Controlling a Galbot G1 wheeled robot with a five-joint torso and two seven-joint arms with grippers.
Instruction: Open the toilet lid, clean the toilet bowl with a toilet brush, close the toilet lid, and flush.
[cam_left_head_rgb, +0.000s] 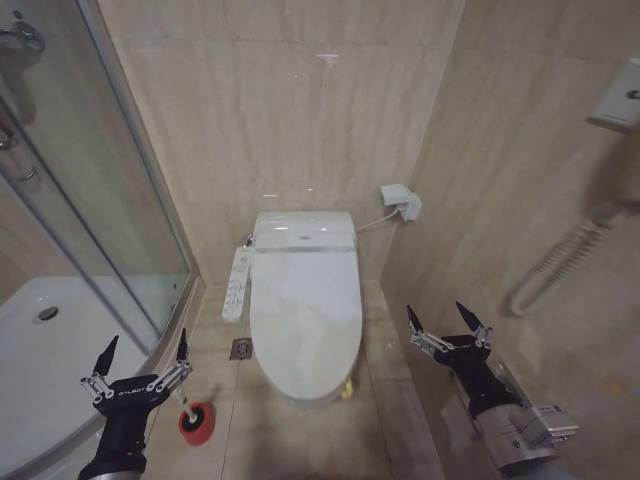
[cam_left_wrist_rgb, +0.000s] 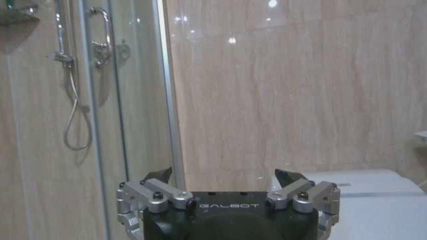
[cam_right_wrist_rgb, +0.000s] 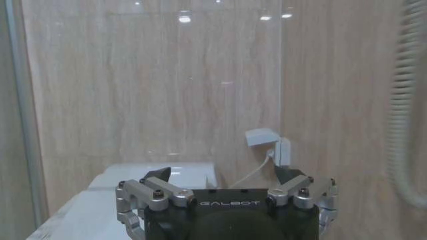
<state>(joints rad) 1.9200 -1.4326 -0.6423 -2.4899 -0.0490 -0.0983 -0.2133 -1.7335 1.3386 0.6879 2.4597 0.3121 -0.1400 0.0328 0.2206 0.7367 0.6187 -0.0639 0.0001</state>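
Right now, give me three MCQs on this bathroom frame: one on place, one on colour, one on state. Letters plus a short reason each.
1. Where is the toilet brush?
A. on the floor beside the left tool
B. on the toilet lid
C. by the right tool

2. What colour is the brush holder?
A. blue
B. red
C. white

3. The lid is:
A. raised
B. removed
C. down

Answers: 1 A, it stands on the tiles on the robot's left; 2 B, the round cup is red; 3 C, the lid lies flat over the toilet bowl.
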